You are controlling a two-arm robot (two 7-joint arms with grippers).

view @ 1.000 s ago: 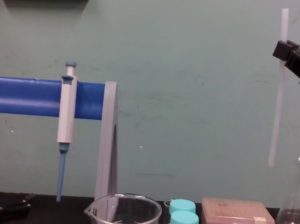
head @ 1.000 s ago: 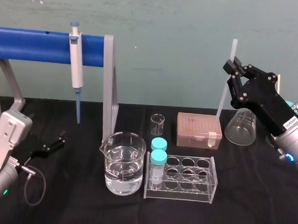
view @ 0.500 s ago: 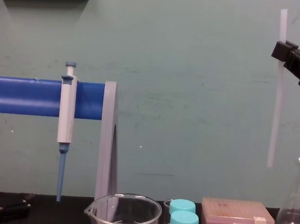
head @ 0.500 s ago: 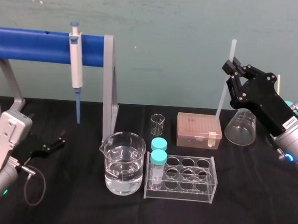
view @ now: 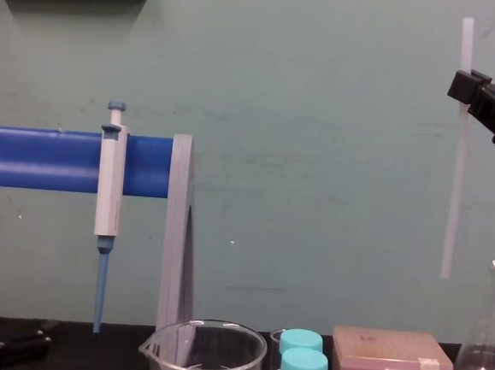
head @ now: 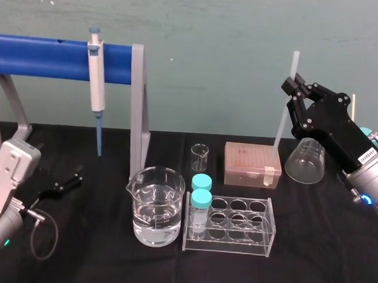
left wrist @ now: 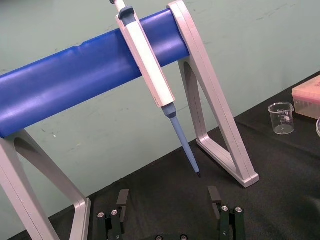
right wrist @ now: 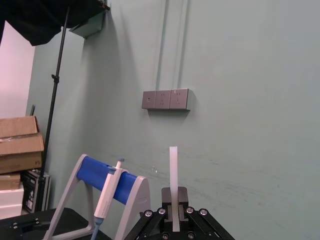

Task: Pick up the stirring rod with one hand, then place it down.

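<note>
At nine o'clock of the water beaker (head: pixel 155 206), the left gripper (left wrist: pixel 169 200) lies parked on the table (head: pixel 107 257), fingers spread and empty. At two o'clock, the right gripper (head: pixel 295 90) pinches the stirring rod (head: pixel 282 121) near its top, so the rod hangs almost upright, lower end free, seemingly ready for lowering.
</note>
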